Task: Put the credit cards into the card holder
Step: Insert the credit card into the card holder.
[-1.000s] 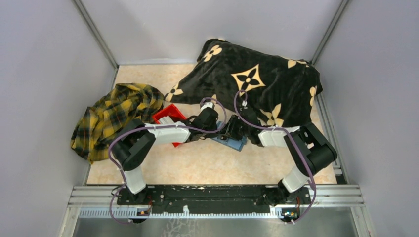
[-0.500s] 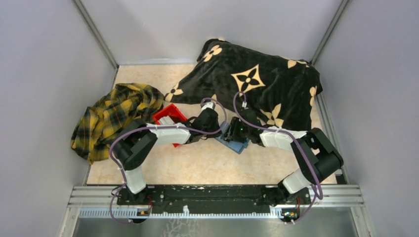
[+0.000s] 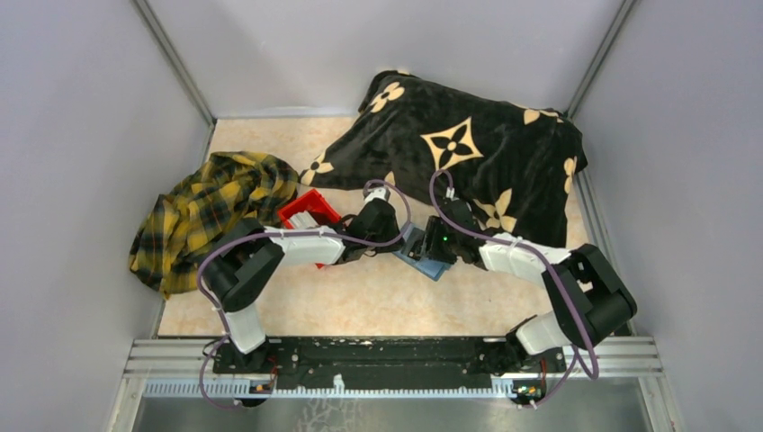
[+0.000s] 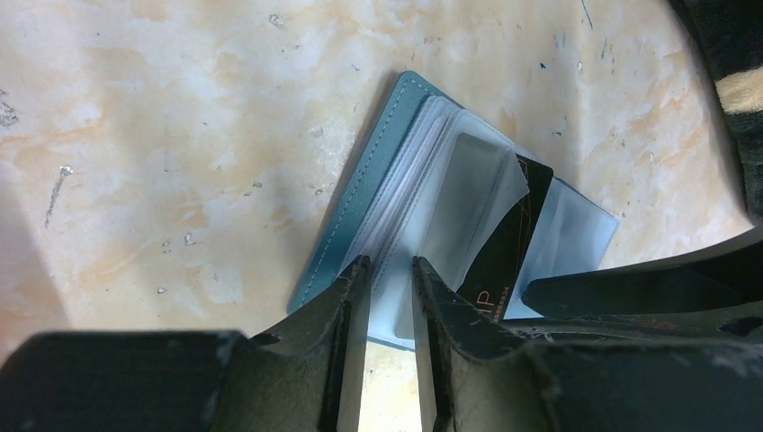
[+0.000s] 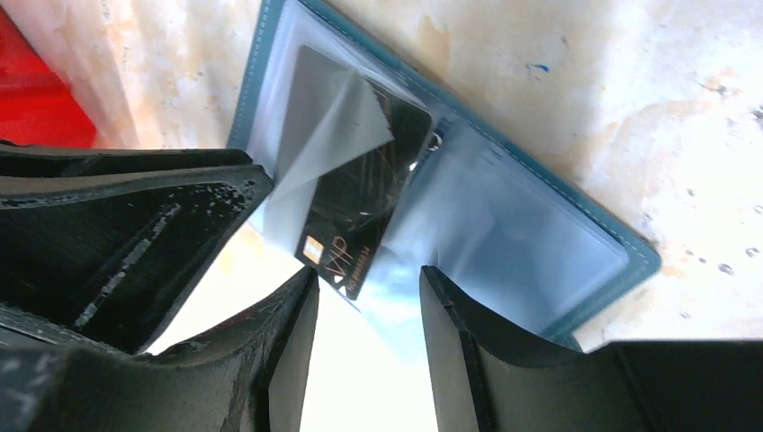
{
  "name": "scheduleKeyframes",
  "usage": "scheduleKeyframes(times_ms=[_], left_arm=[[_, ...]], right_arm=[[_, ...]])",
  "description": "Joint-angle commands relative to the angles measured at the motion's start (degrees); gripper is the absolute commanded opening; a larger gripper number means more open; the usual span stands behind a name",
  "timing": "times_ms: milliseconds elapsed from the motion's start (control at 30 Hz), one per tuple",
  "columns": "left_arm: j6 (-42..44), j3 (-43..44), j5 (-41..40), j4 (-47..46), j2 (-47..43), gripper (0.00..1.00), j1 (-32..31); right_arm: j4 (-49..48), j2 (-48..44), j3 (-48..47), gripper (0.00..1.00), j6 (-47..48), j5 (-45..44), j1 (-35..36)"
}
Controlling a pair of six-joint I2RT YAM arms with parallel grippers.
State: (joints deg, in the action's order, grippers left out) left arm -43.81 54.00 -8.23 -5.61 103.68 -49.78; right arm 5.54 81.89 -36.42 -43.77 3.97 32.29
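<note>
Both arms are bent in over the middle of the table (image 3: 378, 301). Right between their wrists lies the card holder (image 3: 434, 267), open flat on the marbled beige surface, just right of centre in the overhead view. The left wrist gives the good look. The teal cover is toward the left of the frame, with a stack of clear sleeves (image 4: 409, 198) fanned out from it. A dark credit card (image 4: 504, 247) with thin gold lines and "VIP" lettering lies among them, and a curled clear flap covers its upper part. The left gripper (image 4: 387, 281) sits at the bottom of that frame, tips over the near edge of the sleeve stack. Its jaws are parted by a narrow gap with pale plastic and table showing through, so it's released, nothing nipped. Over to the right wrist: the right gripper (image 5: 369, 310) hangs above the same open holder, jaws well apart and empty. The VIP corner of the card is just beside the tip of the finger (image 5: 292, 346) on the left of the frame; touching or not, I can't tell. The black bulk at the left of that view is the other gripper, close alongside. Around the action, a red bin (image 3: 304, 214) sits just left of the left arm's wrist, with something pale inside, too small to make out. A yellow plaid cloth (image 3: 202, 216) is bunched at the table's left edge, and a black blanket (image 3: 486, 153) with tan flower motifs is heaped across the upper right.
</note>
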Motion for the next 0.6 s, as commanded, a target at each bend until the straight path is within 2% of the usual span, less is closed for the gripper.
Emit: scheduleKeyframes(times_ms=[0,133,367,567], left_arm=[[0.8,-4.7,0.9,12.9,2.9,0.32,-0.1],[0.9,-4.8,0.7,12.9,2.4,0.32,0.2],[0.9,-4.9,0.9,12.8,3.1,0.33,0.4],[1.2,-4.8,0.9,12.7,3.4,0.33,0.5]], right_arm=[[12.1,-1.5,1.5,0.47,2.9,-5.5,-0.1],[12.4,-1.9,1.6,0.42,3.2,-6.9,-0.2],[11.4,-2.1,1.6,0.16,3.6,-8.9,0.0],[10.3,1.2,-0.4,0.00,4.4,-8.2,-0.1]])
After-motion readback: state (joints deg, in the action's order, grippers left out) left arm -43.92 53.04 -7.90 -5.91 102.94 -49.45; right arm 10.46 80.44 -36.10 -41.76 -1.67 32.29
